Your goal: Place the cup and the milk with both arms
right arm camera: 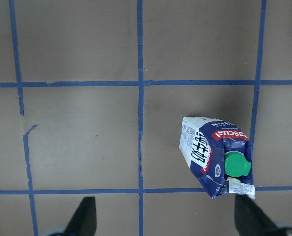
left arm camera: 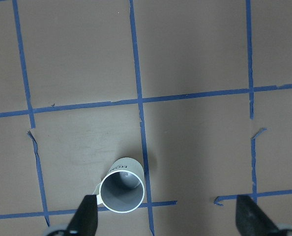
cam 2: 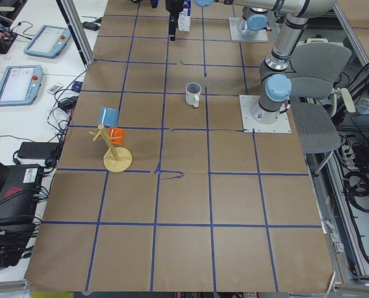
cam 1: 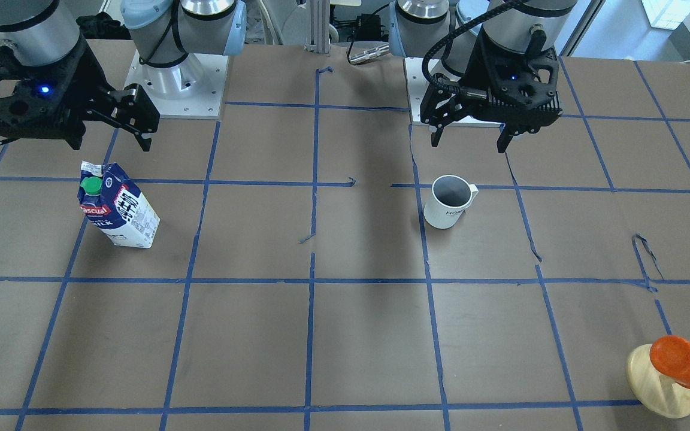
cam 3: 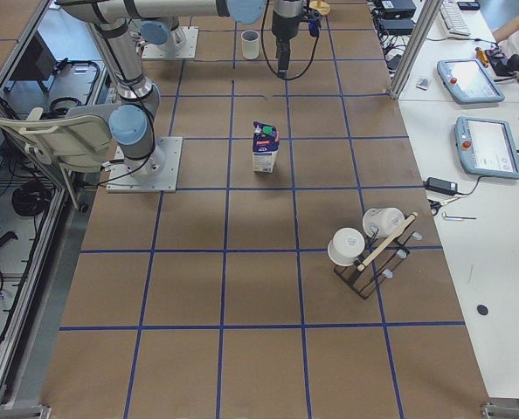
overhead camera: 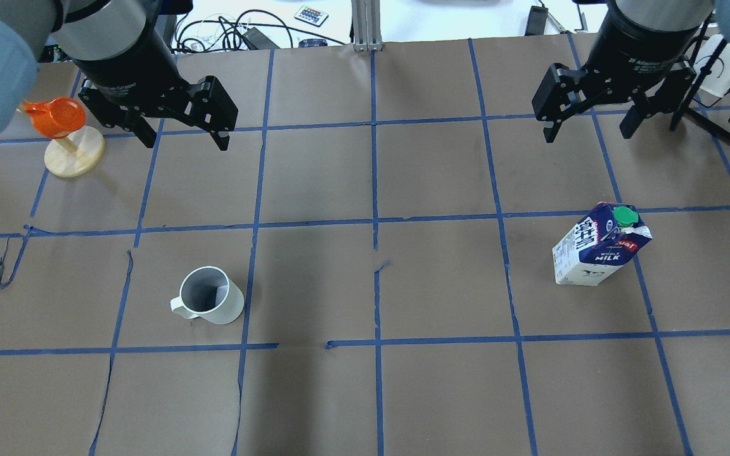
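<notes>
Both arms hang raised over the table, wrists turned so the fingers point straight down. The left gripper is well above the cup, and the right gripper is well above the milk.

The cup stands upright on the left half, its grey inside empty. The milk stands upright on the right half, well apart from the cup, with its green cap on.

Both pairs of jaws are spread wide and hold nothing. In the left wrist view the cup sits just beside one finger, not centred in the gap.
</notes>
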Action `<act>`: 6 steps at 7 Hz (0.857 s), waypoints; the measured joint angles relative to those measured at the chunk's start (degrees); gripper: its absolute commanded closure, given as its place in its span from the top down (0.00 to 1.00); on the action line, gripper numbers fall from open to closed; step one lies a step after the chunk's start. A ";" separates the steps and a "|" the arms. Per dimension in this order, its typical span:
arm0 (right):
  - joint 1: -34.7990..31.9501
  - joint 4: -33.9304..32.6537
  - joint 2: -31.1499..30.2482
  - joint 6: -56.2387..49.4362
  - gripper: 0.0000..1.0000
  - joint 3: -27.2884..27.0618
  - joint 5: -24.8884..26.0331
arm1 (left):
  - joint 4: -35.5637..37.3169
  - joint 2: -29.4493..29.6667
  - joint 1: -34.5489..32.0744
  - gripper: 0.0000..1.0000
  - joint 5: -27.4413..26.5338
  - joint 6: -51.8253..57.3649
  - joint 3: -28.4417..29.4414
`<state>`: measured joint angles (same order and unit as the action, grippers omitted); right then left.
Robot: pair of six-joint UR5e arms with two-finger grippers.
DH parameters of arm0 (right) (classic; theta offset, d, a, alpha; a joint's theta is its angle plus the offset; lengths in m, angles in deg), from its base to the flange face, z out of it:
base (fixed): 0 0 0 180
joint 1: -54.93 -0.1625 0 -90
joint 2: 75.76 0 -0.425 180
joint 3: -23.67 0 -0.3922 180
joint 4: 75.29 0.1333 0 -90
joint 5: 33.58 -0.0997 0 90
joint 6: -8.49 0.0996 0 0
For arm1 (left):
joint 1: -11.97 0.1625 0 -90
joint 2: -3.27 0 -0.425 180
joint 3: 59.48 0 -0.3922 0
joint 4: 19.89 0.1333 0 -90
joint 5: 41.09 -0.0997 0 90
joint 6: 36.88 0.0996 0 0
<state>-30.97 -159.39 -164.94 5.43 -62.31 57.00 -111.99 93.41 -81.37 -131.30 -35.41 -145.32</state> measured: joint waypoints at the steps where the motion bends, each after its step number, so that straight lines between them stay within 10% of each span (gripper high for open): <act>1: 2.92 0.83 -0.01 -0.06 1.00 -0.11 -0.25 | -0.23 -0.05 0.00 1.00 -0.01 -0.08 -0.02; 6: 2.56 2.65 -0.44 1.28 1.00 -0.62 -1.23 | -0.35 -0.21 -0.10 1.00 0.11 -0.37 -1.79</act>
<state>-28.41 -156.74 -165.38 6.71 -62.93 55.76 -112.34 93.20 -81.47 -131.19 -35.78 -147.12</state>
